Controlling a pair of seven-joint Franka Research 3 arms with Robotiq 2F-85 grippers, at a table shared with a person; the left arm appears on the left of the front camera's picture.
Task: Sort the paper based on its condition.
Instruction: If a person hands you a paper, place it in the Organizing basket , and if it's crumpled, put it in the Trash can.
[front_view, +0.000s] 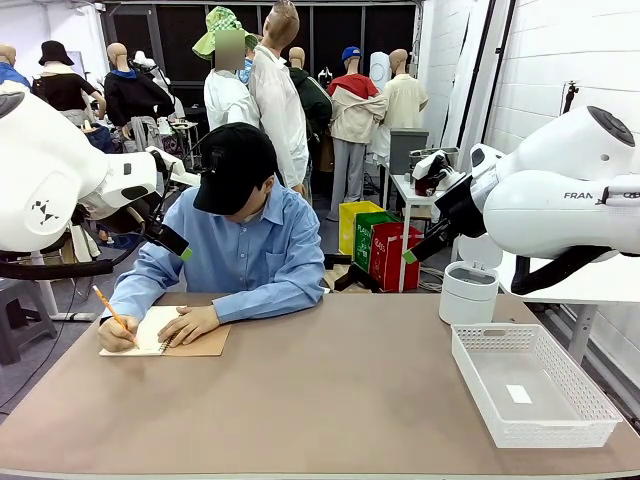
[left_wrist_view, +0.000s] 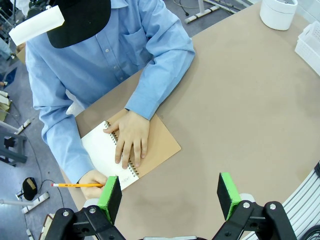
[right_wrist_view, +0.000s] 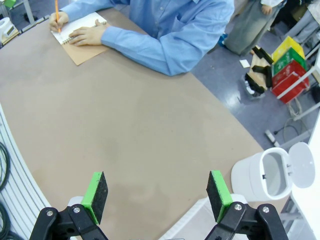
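The paper as loose sheets is out of view; the one white page I see is bound in a spiral notebook (front_view: 200, 343) with a tan cover, at the table's far left. A person in a blue shirt holds the notebook (left_wrist_view: 162, 145) flat with one hand and writes on it with a yellow pencil (left_wrist_view: 77, 185). My left gripper (left_wrist_view: 170, 192) hangs open above the table near the notebook, holding nothing. My right gripper (right_wrist_view: 157, 192) is open too, high over the table's right part. In the front view both the left gripper (front_view: 175, 245) and the right gripper (front_view: 430, 240) are raised at the sides.
A white mesh basket (front_view: 470, 375) stands at the front right with a small white slip in it. Behind it is a white round bin (front_view: 468, 293) with its lid open. The brown table between the notebook and the basket is bare.
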